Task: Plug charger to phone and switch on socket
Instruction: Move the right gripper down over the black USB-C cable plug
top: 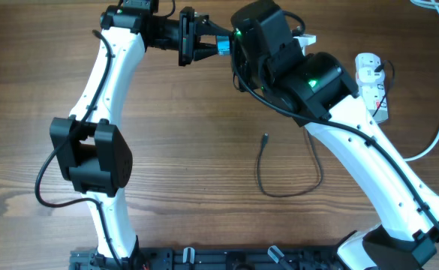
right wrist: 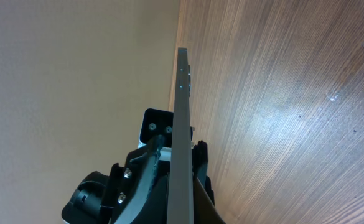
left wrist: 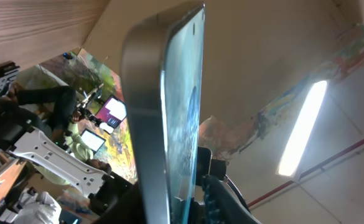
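The phone (top: 224,46), with a turquoise screen, is held above the table at the back, between both grippers. My left gripper (top: 204,45) is closing on it; in the left wrist view the phone (left wrist: 163,112) stands edge-on between the jaws (left wrist: 175,211). My right gripper (top: 238,43) is mostly hidden under its wrist; in the right wrist view its jaws (right wrist: 178,165) are closed on the phone's thin edge (right wrist: 180,112). The charger (top: 261,176), a thin black cable, lies looped mid-table with its tip (top: 266,138) free. The white socket (top: 371,86) lies at the right.
A thicker white cable (top: 437,139) runs along the right edge of the table. The right arm's white link (top: 369,157) passes over the table beside the black cable loop. The left arm (top: 91,150) stands at the left.
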You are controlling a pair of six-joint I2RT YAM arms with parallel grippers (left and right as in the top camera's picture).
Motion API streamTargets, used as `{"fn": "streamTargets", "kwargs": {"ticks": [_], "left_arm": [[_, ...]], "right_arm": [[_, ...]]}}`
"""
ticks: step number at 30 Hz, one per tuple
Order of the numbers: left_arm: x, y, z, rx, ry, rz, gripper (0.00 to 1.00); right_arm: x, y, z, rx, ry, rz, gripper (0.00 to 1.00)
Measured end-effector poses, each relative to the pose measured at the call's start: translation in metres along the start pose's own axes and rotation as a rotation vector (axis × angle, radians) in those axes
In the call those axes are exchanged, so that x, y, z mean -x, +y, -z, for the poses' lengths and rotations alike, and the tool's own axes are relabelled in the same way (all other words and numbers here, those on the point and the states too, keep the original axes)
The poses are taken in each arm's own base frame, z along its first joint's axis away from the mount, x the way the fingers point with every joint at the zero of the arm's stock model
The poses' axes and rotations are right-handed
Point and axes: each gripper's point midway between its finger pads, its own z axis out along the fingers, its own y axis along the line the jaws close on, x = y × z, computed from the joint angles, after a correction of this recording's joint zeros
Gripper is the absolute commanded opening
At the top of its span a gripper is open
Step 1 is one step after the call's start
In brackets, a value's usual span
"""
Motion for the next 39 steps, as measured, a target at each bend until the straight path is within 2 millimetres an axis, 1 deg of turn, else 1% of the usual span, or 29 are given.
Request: {"fn": "streamTargets", "kwargs": {"ticks": [2,5,6,7,8,9,13,15,16,17,19,20,21,22,23,24,25,26,27,28,29,30,31,32,33,34,36,37,39], "left_arm": [[0.000,0.000,0.000,0.000,0.000,0.003,0.17],[0.000,0.000,0.000,0.000,0.000,0.004,0.15],[0.000,0.000,0.000,0.000,0.000,0.004,0.14],[0.000,0.000,0.000,0.000,0.000,0.004,0.11],[0.000,0.000,0.000,0.000,0.000,0.003,0.07],[0.000,0.000,0.000,0.000,-0.001,0.003,0.04],[0.001,0.000,0.000,0.002,-0.005,0.007,0.04],[0.001,0.001,0.000,0.003,-0.008,0.007,0.04],[0.002,0.001,0.000,0.004,-0.009,0.007,0.04],[0.002,0.000,0.000,0.004,-0.012,-0.003,0.04],[0.004,-0.004,0.002,0.001,-0.016,-0.054,0.04],[0.006,-0.006,0.003,0.000,-0.025,-0.081,0.04],[0.011,-0.008,0.007,0.002,-0.049,-0.108,0.04],[0.014,-0.008,0.009,0.003,-0.066,-0.121,0.04],[0.022,-0.007,0.014,0.010,-0.110,-0.144,0.04],[0.031,-0.007,0.022,0.020,-0.164,-0.174,0.04],[0.037,-0.006,0.027,0.028,-0.203,-0.199,0.04],[0.047,-0.005,0.035,0.044,-0.260,-0.235,0.04],[0.056,-0.004,0.043,0.060,-0.311,-0.263,0.04],[0.064,-0.002,0.049,0.081,-0.361,-0.286,0.04],[0.075,0.001,0.056,0.112,-0.427,-0.307,0.04],[0.089,0.009,0.067,0.171,-0.523,-0.312,0.04],[0.102,0.023,0.078,0.241,-0.614,-0.272,0.04],[0.107,0.029,0.083,0.272,-0.653,-0.257,0.04],[0.116,0.039,0.093,0.336,-0.728,-0.239,0.04],[0.123,0.047,0.102,0.392,-0.787,-0.233,0.04],[0.132,0.053,0.117,0.476,-0.867,-0.270,0.04],[0.136,0.056,0.122,0.530,-0.890,-0.321,0.04],[0.138,0.058,0.125,0.586,-0.896,-0.383,0.04]], "right_arm": [[0.000,0.000,0.000,0.000,0.000,0.000,0.04],[0.000,0.000,0.000,0.001,0.000,-0.004,0.04],[0.000,0.000,0.000,0.001,0.000,-0.004,0.09],[0.000,0.001,0.000,0.002,0.000,-0.005,0.17],[0.000,0.001,0.000,0.002,0.000,-0.009,0.24],[0.000,0.000,0.000,0.001,0.000,-0.010,0.27],[0.000,0.001,0.000,0.003,0.000,0.019,0.41],[0.002,0.001,0.000,0.006,-0.013,0.031,0.55],[0.005,0.002,0.000,0.010,-0.025,0.045,0.60],[0.007,0.003,0.000,0.012,-0.035,0.071,0.60],[0.018,0.006,-0.001,0.017,-0.059,0.138,0.63],[0.023,0.008,0.000,0.016,-0.070,0.200,0.68],[0.039,0.013,0.002,0.024,-0.101,0.225,0.71],[0.050,0.016,0.004,0.024,-0.119,0.275,0.77],[0.068,0.019,0.010,0.018,-0.151,0.351,0.92],[0.086,0.021,0.016,0.007,-0.182,0.408,1.00],[0.103,0.018,0.020,-0.025,-0.204,0.470,1.00],[0.123,0.008,0.024,-0.088,-0.222,0.549,1.00],[0.138,-0.001,0.026,-0.144,-0.231,0.595,1.00],[0.156,-0.020,0.030,-0.244,-0.226,0.651,1.00],[0.168,-0.031,0.034,-0.304,-0.220,0.678,1.00],[0.172,-0.042,0.037,-0.358,-0.203,0.714,1.00],[0.173,-0.051,0.036,-0.400,-0.175,0.764,1.00],[0.171,-0.056,0.031,-0.415,-0.150,0.801,1.00],[0.169,-0.063,0.025,-0.438,-0.117,0.839,1.00],[0.166,-0.078,0.012,-0.480,-0.059,0.878,1.00],[0.159,-0.109,-0.019,-0.557,0.053,0.912,0.99],[0.155,-0.137,-0.039,-0.625,0.131,0.921,1.00],[0.147,-0.162,-0.055,-0.663,0.234,0.945,0.96]]}}
